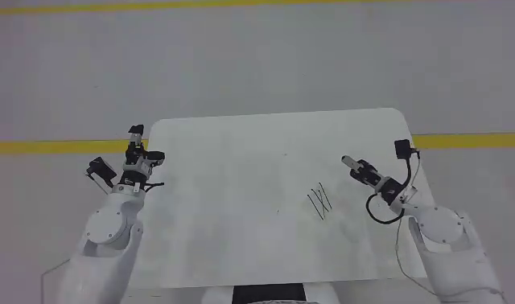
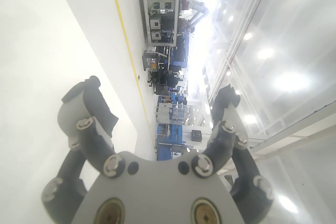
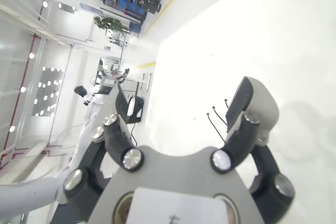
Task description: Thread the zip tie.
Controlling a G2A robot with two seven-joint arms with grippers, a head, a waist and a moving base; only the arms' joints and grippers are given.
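Zip ties (image 1: 319, 201) lie flat on the white table (image 1: 241, 143), right of centre. I count about three thin black straps in a loose bunch, partly crossing. Their long axes run roughly from the near edge toward the far edge, with a slight tilt.

The right gripper (image 3: 181, 100) is the nearer one. Its jaws are spread wide and hold nothing. From these jaws the bunch lies close by, toward the table centre and a little nearer the robot. In the right wrist view the small head ends sit on the far side, and the straps run back behind one finger (image 3: 237, 99).

The left gripper (image 2: 157, 96) is at the table's left edge, well apart from the bunch. Its jaws are also wide and empty.

I judge that no tie has been picked up yet. The first grasp falls to the right arm. I would turn its jaws to close across one strap's long axis, and single out the outermost tie to avoid pinching two.
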